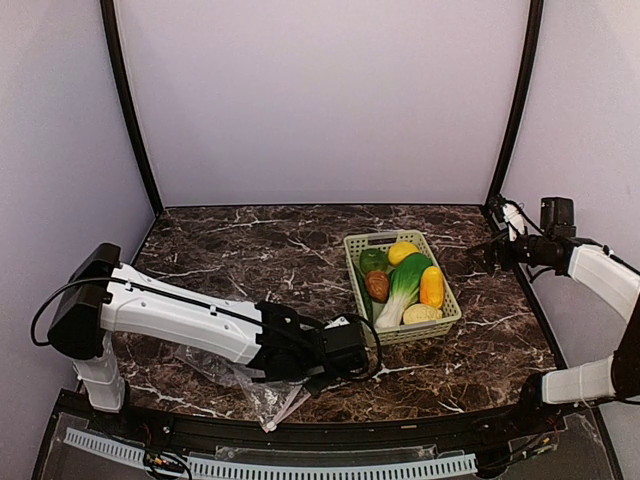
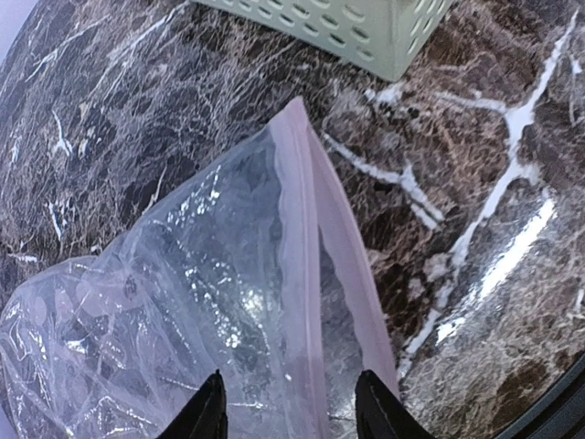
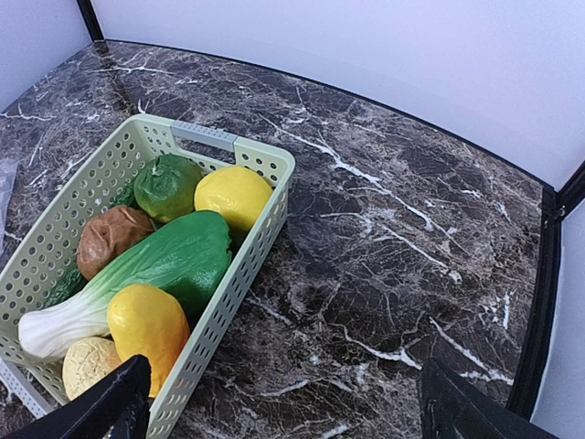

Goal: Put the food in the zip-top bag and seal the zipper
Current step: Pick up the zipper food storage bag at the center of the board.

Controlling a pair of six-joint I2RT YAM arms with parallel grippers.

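The clear, soft plastic bag (image 2: pixel 174 311) lies crinkled at the front of the dark marble counter (image 2: pixel 475 137). The left fingers (image 2: pixel 208 413) are spread wide over its pink zipper strip (image 2: pixel 294 219). It looks thin, floppy and slippery, so I'd pinch that stiffer strip. The right fingers (image 3: pixel 110 402), spread too, hang by the green basket (image 3: pixel 265 163) of plastic toy food (image 3: pixel 174 256).

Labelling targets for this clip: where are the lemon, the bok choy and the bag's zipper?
lemon (image 3: pixel 233 195), right wrist view, middle of its skin.
bok choy (image 3: pixel 174 256), right wrist view, green leaf.
zipper (image 2: pixel 303 274), left wrist view, middle of pink strip.
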